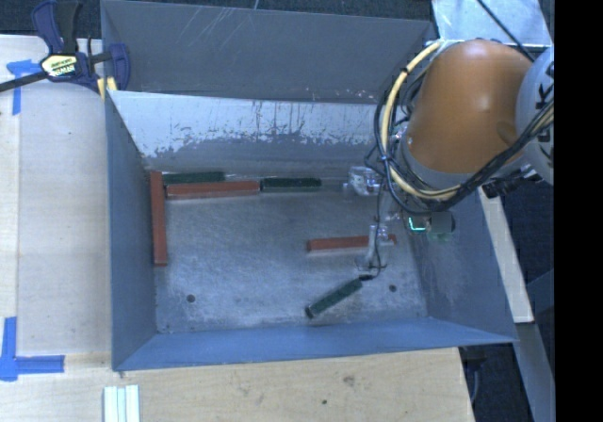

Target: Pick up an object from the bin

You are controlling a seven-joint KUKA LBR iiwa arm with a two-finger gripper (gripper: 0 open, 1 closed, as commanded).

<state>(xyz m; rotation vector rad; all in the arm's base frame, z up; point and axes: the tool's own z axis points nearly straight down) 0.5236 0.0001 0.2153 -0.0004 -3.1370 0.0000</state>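
My gripper (375,260) hangs low in the right part of the bin, under the orange dome. It sits just right of a short red-brown bar (336,244) that lies flat on the floor. Just below it, a dark green bar (334,298) lies tilted, its upper right end close to the gripper's tip. Whether the gripper touches either bar cannot be made out.
Along the back wall lie a dark green bar (194,178), a long red-brown bar (213,189) and another dark green bar (290,185). A red-brown bar (158,219) runs along the left wall. The arm and its cables cover the bin's right side.
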